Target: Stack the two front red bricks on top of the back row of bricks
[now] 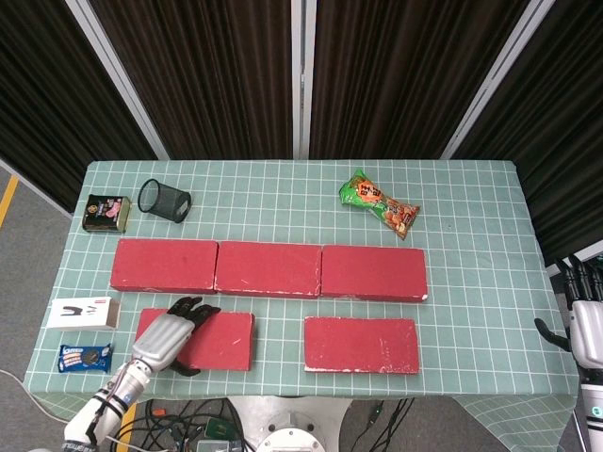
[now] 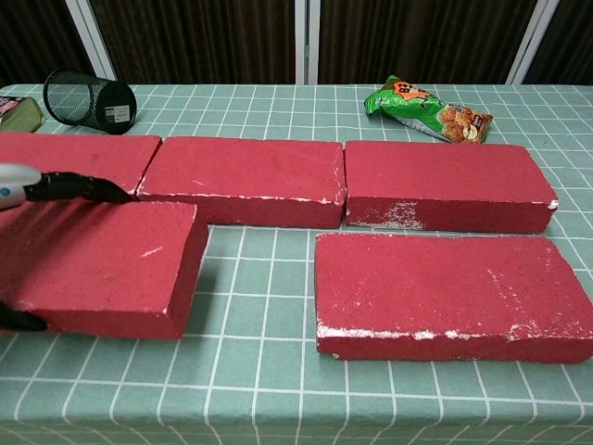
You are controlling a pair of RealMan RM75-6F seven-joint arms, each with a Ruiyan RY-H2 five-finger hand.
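Three red bricks form the back row (image 1: pixel 268 269) (image 2: pixel 243 179). My left hand (image 1: pixel 168 337) grips the front left red brick (image 1: pixel 221 340) (image 2: pixel 102 269): its fingers (image 2: pixel 67 188) hook over the far edge and the thumb sits on the near edge. This brick is raised slightly off the cloth, and its far edge overlaps the front face of the back left brick in the chest view. The front right red brick (image 1: pixel 361 345) (image 2: pixel 445 292) lies flat and untouched. My right hand (image 1: pixel 586 325) hangs off the table's right edge, holding nothing, fingers apart.
A black mesh cup (image 1: pixel 164 200) and a tin (image 1: pixel 105 213) sit at the back left. A green snack bag (image 1: pixel 380 204) lies behind the back right brick. A white box (image 1: pixel 83 313) and a cookie pack (image 1: pixel 85 357) lie left of the held brick.
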